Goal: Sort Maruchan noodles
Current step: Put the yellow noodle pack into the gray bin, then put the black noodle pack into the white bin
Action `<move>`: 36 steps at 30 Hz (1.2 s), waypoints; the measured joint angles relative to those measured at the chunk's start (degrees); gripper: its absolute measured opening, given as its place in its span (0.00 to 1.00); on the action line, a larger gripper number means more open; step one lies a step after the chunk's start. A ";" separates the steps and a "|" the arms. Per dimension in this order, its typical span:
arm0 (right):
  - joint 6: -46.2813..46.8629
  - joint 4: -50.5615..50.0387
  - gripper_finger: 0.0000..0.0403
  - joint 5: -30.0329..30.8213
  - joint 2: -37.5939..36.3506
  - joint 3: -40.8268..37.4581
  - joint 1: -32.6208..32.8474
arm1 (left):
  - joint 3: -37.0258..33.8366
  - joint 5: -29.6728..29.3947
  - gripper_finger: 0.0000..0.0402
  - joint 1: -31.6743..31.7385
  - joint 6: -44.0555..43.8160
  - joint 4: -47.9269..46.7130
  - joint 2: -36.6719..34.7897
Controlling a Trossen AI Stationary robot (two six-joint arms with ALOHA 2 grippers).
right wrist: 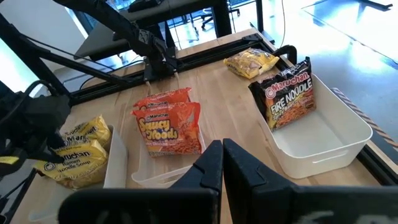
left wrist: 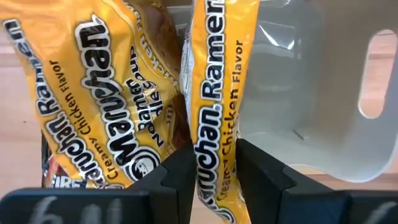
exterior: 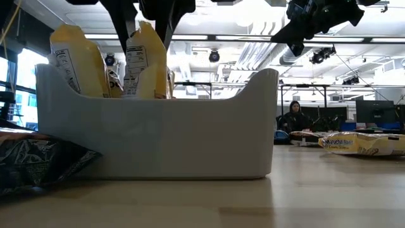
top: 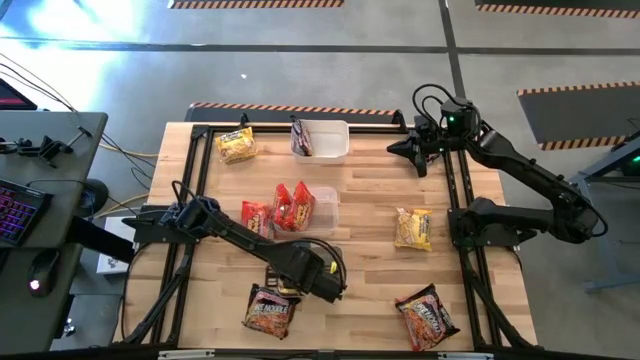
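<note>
While pinched upright by the left end effector — crinkly yellow Creamy Chicken packet, over tub.

glossy crinkly plastic noodle packets, smooth translucent plastic tub, pale wood-plank table

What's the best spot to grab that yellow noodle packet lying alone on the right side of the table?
Probably from straight above: the yellow packet lies flat on the table, leaving no edge to get under. Pinch across its narrower width at the middle, where it bulges up. The right tool is nearer.
</note>
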 joint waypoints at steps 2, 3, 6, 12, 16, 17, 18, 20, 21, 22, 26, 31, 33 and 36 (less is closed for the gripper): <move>0.00 0.00 0.00 0.09 0.00 0.00 0.00 | -0.05 -0.01 0.26 -0.04 0.71 -0.59 -0.21; -0.02 0.00 0.00 0.26 0.00 0.00 -0.02 | -0.07 -0.01 0.26 -0.07 1.10 -0.93 -0.41; -0.42 0.00 0.00 0.44 0.00 0.00 -0.01 | -0.02 0.02 0.26 -0.15 2.13 -1.12 -1.14; -0.61 0.00 0.00 0.44 0.00 0.00 -0.02 | -0.04 -2.13 0.26 -0.73 3.27 -3.23 -4.04; -0.61 0.02 0.00 0.44 0.00 0.00 -0.02 | -0.04 -4.41 0.26 -1.27 3.68 -5.41 -6.30; -0.61 0.02 0.00 0.46 0.00 0.00 -0.02 | -0.04 -4.52 0.26 -1.36 4.08 -5.88 -6.72; -0.61 0.04 0.00 0.44 0.00 0.00 -0.01 | -0.04 -4.60 0.26 -1.44 4.65 -6.10 -7.28; -0.54 0.11 0.00 0.46 0.00 0.00 0.00 | -0.04 -4.89 0.26 -1.46 6.33 -6.26 -8.06; -0.50 0.23 0.00 0.46 0.00 0.00 -0.02 | -0.04 -5.40 0.26 -1.46 7.47 -5.96 -8.42; -0.50 0.22 0.00 0.46 0.00 0.00 -0.02 | -0.04 -6.20 0.26 -1.46 9.75 -5.05 -8.78; -0.44 0.22 0.00 0.46 0.00 0.00 -0.02 | -0.07 -15.41 0.20 -1.46 17.87 -1.79 -11.29; 0.61 0.18 0.00 1.84 -0.02 0.00 0.00 | -0.19 -27.52 0.03 -0.90 28.84 -1.22 -14.25; 1.67 0.16 0.00 3.28 -0.02 0.00 0.11 | -1.26 -29.00 0.02 0.01 34.46 -0.45 -15.76; 4.88 -0.01 0.00 5.82 -0.02 0.00 0.13 | -6.04 -29.03 0.02 2.31 43.93 3.54 -19.01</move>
